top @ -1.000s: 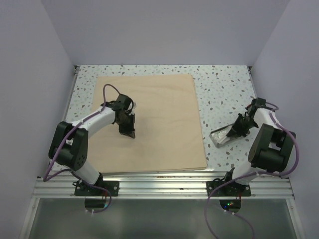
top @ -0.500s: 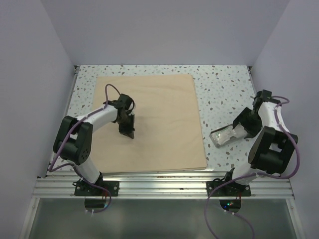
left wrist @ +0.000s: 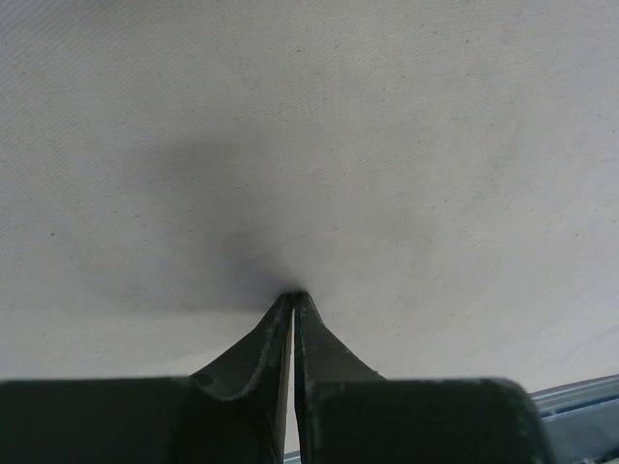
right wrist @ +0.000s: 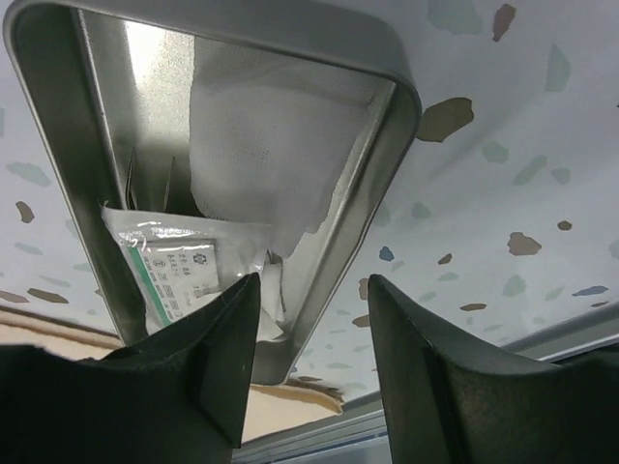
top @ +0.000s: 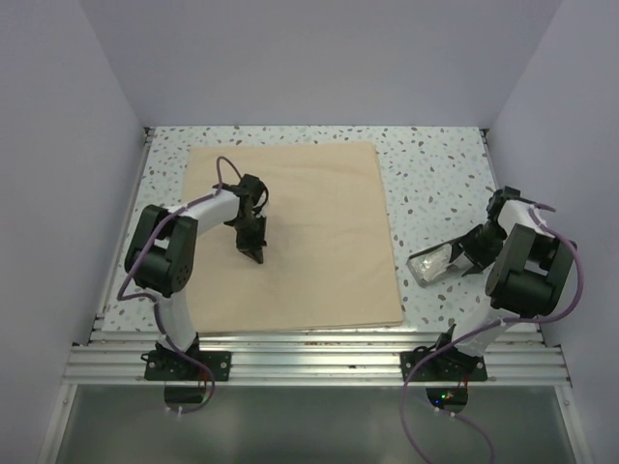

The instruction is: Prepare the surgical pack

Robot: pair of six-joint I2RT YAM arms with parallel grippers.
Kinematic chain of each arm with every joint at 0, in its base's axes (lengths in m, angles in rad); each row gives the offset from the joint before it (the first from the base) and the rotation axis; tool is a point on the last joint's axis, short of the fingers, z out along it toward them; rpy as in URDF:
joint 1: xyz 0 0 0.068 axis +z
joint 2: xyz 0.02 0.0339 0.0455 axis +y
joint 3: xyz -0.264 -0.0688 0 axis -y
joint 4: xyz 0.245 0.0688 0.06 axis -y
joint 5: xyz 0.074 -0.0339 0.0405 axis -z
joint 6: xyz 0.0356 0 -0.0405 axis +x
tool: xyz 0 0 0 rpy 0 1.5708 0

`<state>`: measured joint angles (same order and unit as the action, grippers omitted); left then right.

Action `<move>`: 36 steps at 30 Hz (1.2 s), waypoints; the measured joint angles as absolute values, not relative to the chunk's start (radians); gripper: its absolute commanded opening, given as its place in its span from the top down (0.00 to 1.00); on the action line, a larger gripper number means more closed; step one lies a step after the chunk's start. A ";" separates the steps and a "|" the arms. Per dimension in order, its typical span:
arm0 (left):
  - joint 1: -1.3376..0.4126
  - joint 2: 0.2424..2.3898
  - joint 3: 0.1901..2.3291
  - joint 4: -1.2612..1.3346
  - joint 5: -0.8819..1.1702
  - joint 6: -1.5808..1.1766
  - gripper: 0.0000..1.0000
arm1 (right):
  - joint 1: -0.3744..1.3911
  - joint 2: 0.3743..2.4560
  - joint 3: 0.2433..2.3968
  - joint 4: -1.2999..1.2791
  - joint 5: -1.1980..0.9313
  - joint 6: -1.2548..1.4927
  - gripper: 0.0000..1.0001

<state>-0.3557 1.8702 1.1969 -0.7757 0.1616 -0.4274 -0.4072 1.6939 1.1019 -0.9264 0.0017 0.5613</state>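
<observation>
The surgical pack (top: pixel 319 232) is a large tan cloth sheet lying flat and unfolded on the speckled table. My left gripper (top: pixel 254 253) is shut, and its tips (left wrist: pixel 293 296) press down on the cloth (left wrist: pixel 387 145) left of the sheet's middle. I see no fold of cloth between the jaws. My right gripper (top: pixel 462 259) is open at the right end of the small metal tray (top: pixel 430 263). In the right wrist view the gripper (right wrist: pixel 312 282) straddles the tray's wall (right wrist: pixel 334 251), one finger inside and one outside. The tray holds a clear pouch (right wrist: pixel 179 271) and white gauze (right wrist: pixel 261 145).
Plain walls close in the table (top: pixel 435 174) on the left, back and right. An aluminium rail (top: pixel 309 358) runs along the near edge. The cloth's near right corner (right wrist: pixel 290 401) lies just beyond the tray's end, close to the rail.
My right gripper drew back and up from the tray, then came down again at its right end. The left arm's elbow swung right; its shut tips stayed on the cloth.
</observation>
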 measured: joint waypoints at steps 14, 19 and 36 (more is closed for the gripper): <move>-0.356 1.925 1.304 -0.797 0.109 -0.425 0.79 | -0.407 1.734 1.085 -0.875 -0.046 0.607 0.97; -0.355 1.857 1.304 -0.797 0.075 -0.421 0.57 | -0.407 1.728 1.084 -0.878 -0.049 0.611 1.00; -0.315 1.669 1.348 -0.813 -0.089 -0.435 0.38 | -0.134 1.643 1.352 -0.984 -0.071 0.686 1.00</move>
